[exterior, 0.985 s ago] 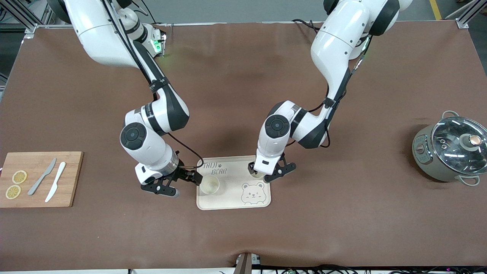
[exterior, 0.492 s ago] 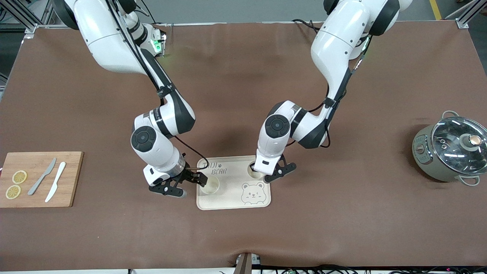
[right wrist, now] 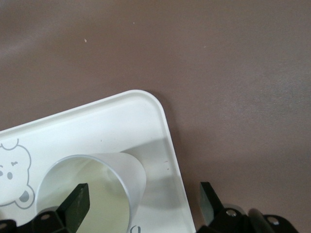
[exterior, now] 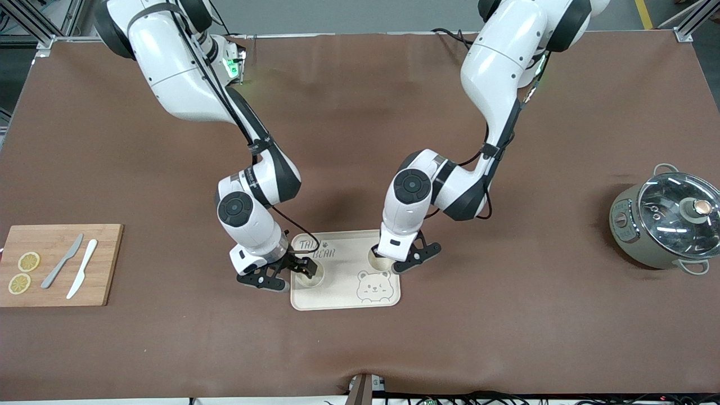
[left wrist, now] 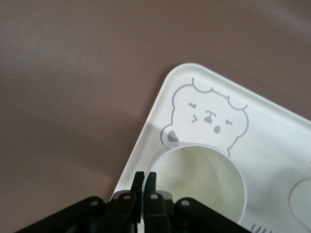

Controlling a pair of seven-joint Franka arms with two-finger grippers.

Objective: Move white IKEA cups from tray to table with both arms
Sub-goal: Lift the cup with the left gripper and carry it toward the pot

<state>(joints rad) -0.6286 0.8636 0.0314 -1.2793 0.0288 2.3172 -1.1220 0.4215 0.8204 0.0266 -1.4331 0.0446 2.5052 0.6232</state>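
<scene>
Left gripper (exterior: 403, 256) has just snapped together: fingers now pinch the wall of 1 cup (exterior: 381, 260), 1 finger inside the rim, 1 outside, clear in the left wrist view (left wrist: 145, 178). That cup (left wrist: 200, 180) hasn't budged and sits upright on the tray (exterior: 346, 306), lower centre of the front view, at the tray corner toward the left arm's end.

Right gripper (exterior: 293, 269) has come down lower over the tray vs a sec ago. Fingers still wide apart, 1 dipped inside cup no. 2 (exterior: 311, 273), the other outside it; nothing gripped.

So 1 grasp made and 1 pending, both cups still on the tray. Next, probably: right closes, then lifts its cup out to the table (exterior: 506, 337).
</scene>
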